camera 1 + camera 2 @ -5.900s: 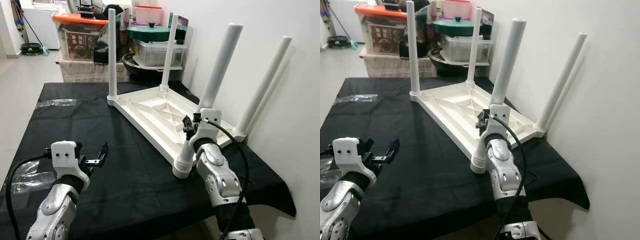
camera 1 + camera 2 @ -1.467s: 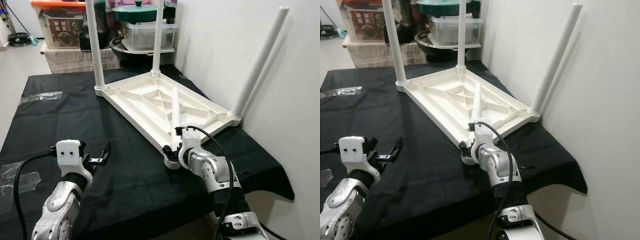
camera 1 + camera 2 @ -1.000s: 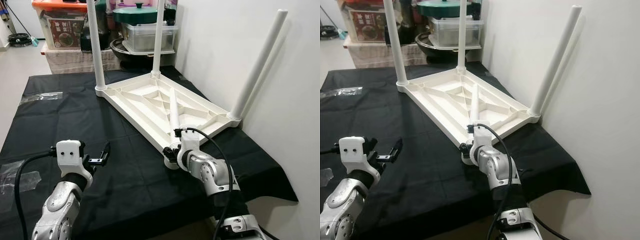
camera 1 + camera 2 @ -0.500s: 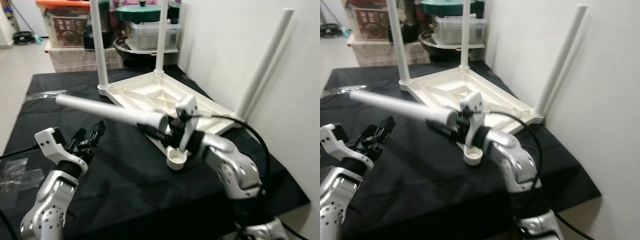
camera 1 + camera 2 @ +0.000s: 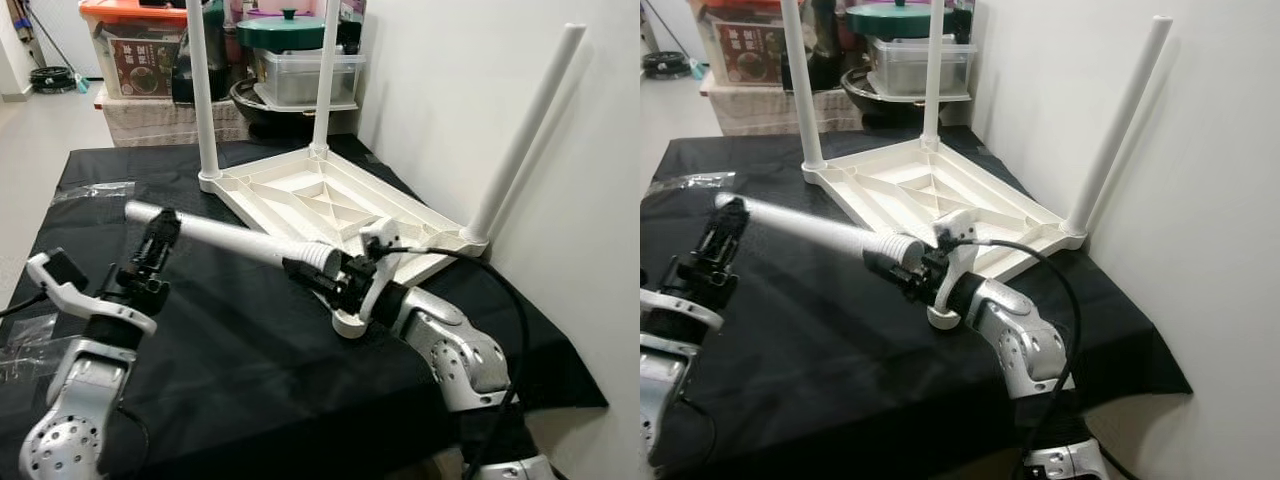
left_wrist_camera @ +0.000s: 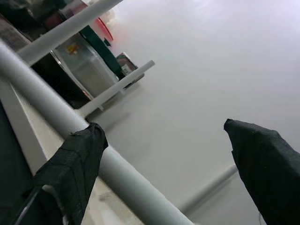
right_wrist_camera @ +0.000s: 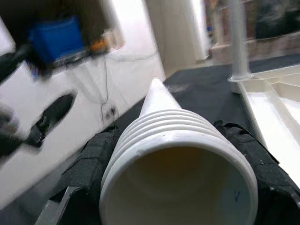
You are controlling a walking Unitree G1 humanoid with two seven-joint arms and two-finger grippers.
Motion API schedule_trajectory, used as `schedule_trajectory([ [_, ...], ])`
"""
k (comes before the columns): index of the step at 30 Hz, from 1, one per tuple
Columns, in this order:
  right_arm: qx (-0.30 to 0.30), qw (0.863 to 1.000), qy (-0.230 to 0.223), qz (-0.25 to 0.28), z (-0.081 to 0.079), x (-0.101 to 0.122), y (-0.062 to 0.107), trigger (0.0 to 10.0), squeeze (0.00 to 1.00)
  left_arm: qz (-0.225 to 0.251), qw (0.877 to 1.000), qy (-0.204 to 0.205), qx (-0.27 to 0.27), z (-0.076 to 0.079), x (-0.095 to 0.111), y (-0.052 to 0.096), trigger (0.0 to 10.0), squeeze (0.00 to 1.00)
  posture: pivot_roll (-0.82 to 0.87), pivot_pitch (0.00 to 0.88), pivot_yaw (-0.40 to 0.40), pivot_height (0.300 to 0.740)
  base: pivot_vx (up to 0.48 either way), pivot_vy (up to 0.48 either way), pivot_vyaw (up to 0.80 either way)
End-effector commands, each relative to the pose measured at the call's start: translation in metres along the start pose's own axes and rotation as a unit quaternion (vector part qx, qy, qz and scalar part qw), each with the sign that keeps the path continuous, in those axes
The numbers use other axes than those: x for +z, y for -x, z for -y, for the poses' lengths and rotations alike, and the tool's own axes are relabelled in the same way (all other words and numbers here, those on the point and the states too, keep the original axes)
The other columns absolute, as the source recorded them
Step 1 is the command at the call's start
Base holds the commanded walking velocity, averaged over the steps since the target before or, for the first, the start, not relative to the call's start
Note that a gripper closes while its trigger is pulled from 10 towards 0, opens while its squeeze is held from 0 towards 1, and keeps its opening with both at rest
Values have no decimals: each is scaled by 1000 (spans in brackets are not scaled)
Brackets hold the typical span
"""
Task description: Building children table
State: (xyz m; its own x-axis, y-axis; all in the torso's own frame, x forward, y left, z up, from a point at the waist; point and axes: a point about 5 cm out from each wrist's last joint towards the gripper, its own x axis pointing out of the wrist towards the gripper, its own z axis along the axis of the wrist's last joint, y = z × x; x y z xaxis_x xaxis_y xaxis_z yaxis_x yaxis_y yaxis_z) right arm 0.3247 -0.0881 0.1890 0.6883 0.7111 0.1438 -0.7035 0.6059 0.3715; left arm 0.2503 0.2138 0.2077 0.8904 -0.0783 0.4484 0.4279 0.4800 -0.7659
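The white table top (image 5: pixel 300 195) lies upside down on the black cloth, with three white legs standing up from its corners. Its near corner socket (image 5: pixel 347 322) holds no leg. The fourth leg (image 5: pixel 225 235) is loose and hangs almost level over the cloth, pointing left. My right gripper (image 5: pixel 318 272) is shut on its ribbed hollow end (image 7: pixel 180 178), just above that socket. My left gripper (image 5: pixel 160 232) is up at the leg's far tip, open. In the left wrist view the leg (image 6: pixel 56 117) rests against one finger (image 6: pixel 70 173).
Storage boxes (image 5: pixel 135 50) and lidded pots (image 5: pixel 300 30) are stacked behind the table. A white wall (image 5: pixel 470 90) runs close along the right side. Clear plastic bags (image 5: pixel 95 192) lie on the cloth at the left. Bare cloth (image 5: pixel 240 340) spreads in front.
My right gripper has pulled the leg out of the near corner socket and swung it down to the left. My left gripper has come up to the leg's far tip.
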Motion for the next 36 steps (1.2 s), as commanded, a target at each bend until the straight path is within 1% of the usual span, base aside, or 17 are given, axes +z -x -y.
schedule_trajectory([
  [1, -43, 998, -31, 38, 12, 10, 2, 0, 0, 4, 1000, 21, 1, 1, 0, 2, 10000, 0, 65, 0, -90, 740, 0, 0, 0],
  [4, -84, 991, -79, 74, 24, 14, 3, 0, 0, 7, 999, 40, 1, 1, 1, 3, 10000, 0, 66, 0, -91, 740, 0, 0, 0],
  [5, -84, 991, -79, 74, 24, 14, 3, 0, 0, 7, 999, 40, 1, 1, 1, 3, 10000, 0, 66, 0, -91, 740, 0, 0, 0],
  [6, -66, 986, -119, 92, 24, 19, 4, 0, 0, 6, 999, 46, 4, -1, 1, 5, 10000, 0, 66, 0, -90, 740, 0, 0, 0],
  [7, -29, 986, -138, 92, 18, 20, 5, 0, 0, 8, 999, 50, 8, -4, 2, 6, 10000, 0, 62, 0, -89, 740, 0, 0, 0],
  [9, -3, 985, -149, 91, 14, 21, 6, 0, 0, 9, 998, 53, 11, -5, 3, 6, 10000, 0, 62, 0, -89, 740, 0, 0, 0],
  [10, -3, 985, -149, 91, 14, 21, 6, 0, 0, 9, 998, 53, 11, -5, 3, 6, 10000, 0, 62, 0, -89, 740, 0, 0, 0],
  [11, 79, 982, -155, 75, -3, 19, 11, 0, 0, 11, 998, 56, 12, -6, 4, 6, 10000, 0, 59, 0, -89, 740, 0, 0, 0],
  [12, 107, 979, -161, 66, -8, 17, 14, 0, 0, 11, 998, 57, 12, -6, 5, 5, 10000, 0, 57, 0, -90, 740, 0, 0, 0],
  [15, 145, 974, -170, 50, -16, 13, 19, 0, 0, 11, 998, 58, 11, -6, 7, 4, 10000, 0, 57, 0, -90, 740, 0, 0, 0],
  [18, 210, 961, -181, 20, -33, 4, 27, 0, 0, 17, 998, 66, 13, -8, 9, 5, 10000, 0, 54, 0, -92, 740, 0, 0, 0],
  [23, 242, 952, -188, -16, -42, -8, 35, 0, 0, 24, 997, 71, 11, -8, 12, 5, 10000, 0, 57, 0, -99, 740, 0, 0, 0],
  [27, 257, 945, -199, -38, -42, -15, 42, 0, 0, 35, 997, 70, 14, -10, 17, 6, 10000, 0, 58, 0, -99, 740, 0, 0, 0],
  [30, 271, 939, -201, -64, -38, -22, 56, 0, 0, 59, 996, 67, 22, -15, 26, 6, 9961, 0, 53, 0, -100, 740, 0, 0, 0],
  [33, 271, 939, -200, -68, -37, -23, 57, 0, 0, 65, 995, 65, 22, -15, 28, 6, 9961, 0, 53, 0, -100, 740, 0, 0, 0],
  [34, 268, 939, -201, -73, -36, -25, 59, 0, 0, 74, 994, 71, 24, -16, 30, 6, 0, 0, 53, 0, -100, 740, 0, 0, 0],
  [36, 265, 940, -202, -77, -33, -27, 61, 0, 0, 80, 994, 74, 21, -16, 33, 6, 0, 0, 55, 0, -101, 740, 0, 0, 0],
])
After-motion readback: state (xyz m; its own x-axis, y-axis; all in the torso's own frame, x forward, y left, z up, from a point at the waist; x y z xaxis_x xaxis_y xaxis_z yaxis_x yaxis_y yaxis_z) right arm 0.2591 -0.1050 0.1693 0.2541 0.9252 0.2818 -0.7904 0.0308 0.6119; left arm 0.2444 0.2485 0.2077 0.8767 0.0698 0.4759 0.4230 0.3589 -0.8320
